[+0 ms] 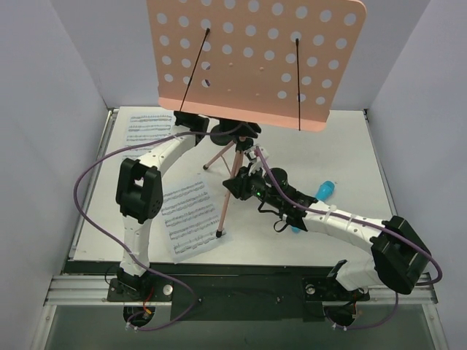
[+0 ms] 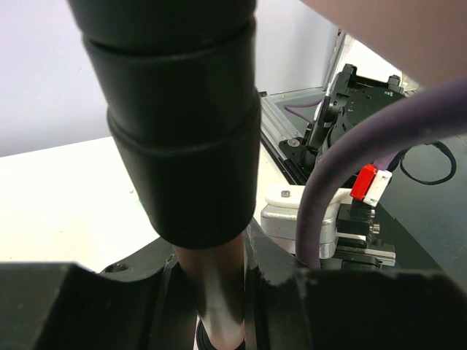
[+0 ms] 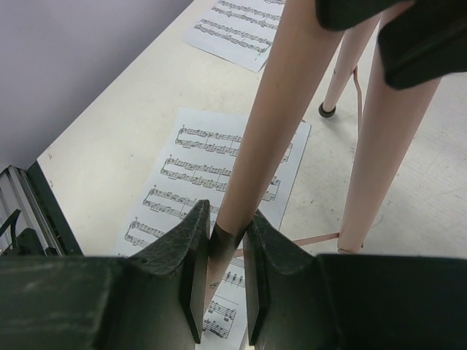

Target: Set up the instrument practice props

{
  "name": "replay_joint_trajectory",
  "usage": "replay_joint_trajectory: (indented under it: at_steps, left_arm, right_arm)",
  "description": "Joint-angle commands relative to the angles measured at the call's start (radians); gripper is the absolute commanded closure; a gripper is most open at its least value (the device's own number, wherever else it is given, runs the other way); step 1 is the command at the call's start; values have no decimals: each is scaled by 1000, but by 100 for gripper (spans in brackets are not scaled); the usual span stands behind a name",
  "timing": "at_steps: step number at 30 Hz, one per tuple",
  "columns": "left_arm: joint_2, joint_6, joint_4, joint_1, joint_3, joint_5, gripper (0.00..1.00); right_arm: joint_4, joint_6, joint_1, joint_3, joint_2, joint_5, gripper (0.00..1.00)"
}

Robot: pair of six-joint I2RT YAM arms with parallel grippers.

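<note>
- I see the flat pink desk (image 1: 255, 58), punched with round holes, its top edge cut off.
- My left gripper (image 2: 217, 292) clamps the tripod (image 1: 228, 197) shaft; my right gripper (image 3: 222, 262) pinches 1 round leg.

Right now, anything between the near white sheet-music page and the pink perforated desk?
Yes: a black foot of the pink folding tripod appears to sit on the right edge of the page, pinning it. Both the left gripper and right gripper are shut on the tripod.
</note>
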Motion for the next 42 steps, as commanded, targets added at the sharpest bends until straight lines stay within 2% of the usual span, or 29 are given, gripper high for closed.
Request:
replay_joint_trajectory:
  at_steps: [1,17,22,37,38,41,42]
  left_arm:
    - [-30,209,218,39,89,-268,100]
    - [-50,171,261,87,69,-249,100]
    - [-67,94,371,110,8,-249,100]
    - [-108,27,538,157,-236,-240,100]
    - [-114,31,538,157,-253,-238,100]
    - [-122,44,540,157,-280,-249,100]
    - [-122,44,540,157,-290,-258,93]
  right_arm:
    - [-54,-15,177,10,59,-377,100]
    - [49,2,234,39,229,-364,100]
    - [53,-7,234,58,283,-360,100]
    - [57,-15,236,110,401,-344,100]
    - [57,-14,234,110,402,-340,98]
    - [53,-23,234,105,389,-318,79]
    - [44,-27,234,107,381,-308,76]
